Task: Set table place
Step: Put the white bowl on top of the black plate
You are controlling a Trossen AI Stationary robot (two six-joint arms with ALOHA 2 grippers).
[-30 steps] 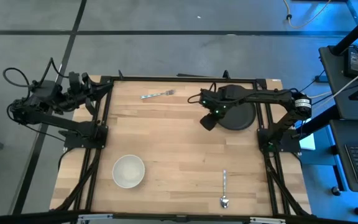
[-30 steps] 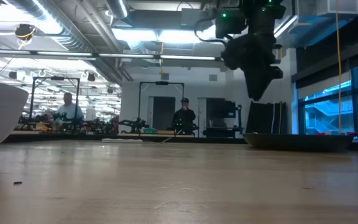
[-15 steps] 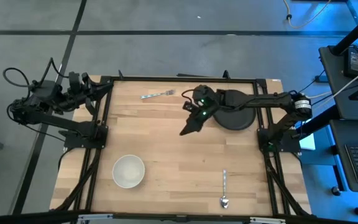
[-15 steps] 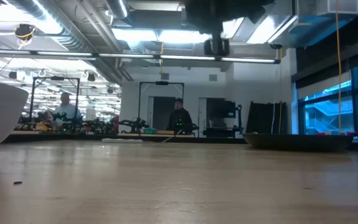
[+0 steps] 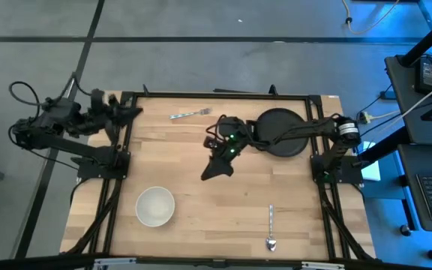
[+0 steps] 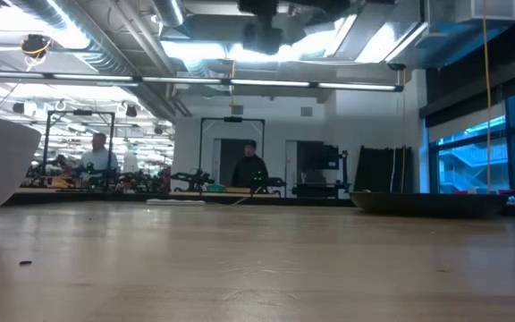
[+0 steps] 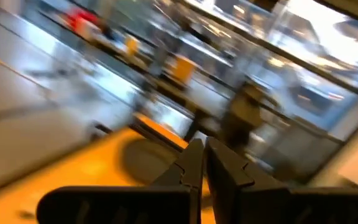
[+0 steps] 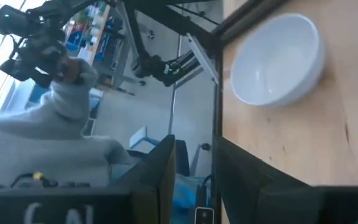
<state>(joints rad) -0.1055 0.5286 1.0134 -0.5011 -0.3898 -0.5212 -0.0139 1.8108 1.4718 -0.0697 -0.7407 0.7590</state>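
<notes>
pale wood counter [image 5: 201,202] has the set scattered: matte black plate [image 5: 282,131] at the far right, white bowl [image 5: 155,205] near left, fork [image 5: 190,114] at the far edge, spoon [image 5: 271,227] near right. right end effector [image 5: 212,171] hovers mid-counter, fingers apart and empty. left end effector [image 5: 130,112] sits pinched closed off the left edge.

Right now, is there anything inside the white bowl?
No. The white bowl looks empty: from above its whole inside shows plain white, and the right wrist view shows only smooth white too. It sits on the table. What lies beneath the bowl cannot be seen.
</notes>
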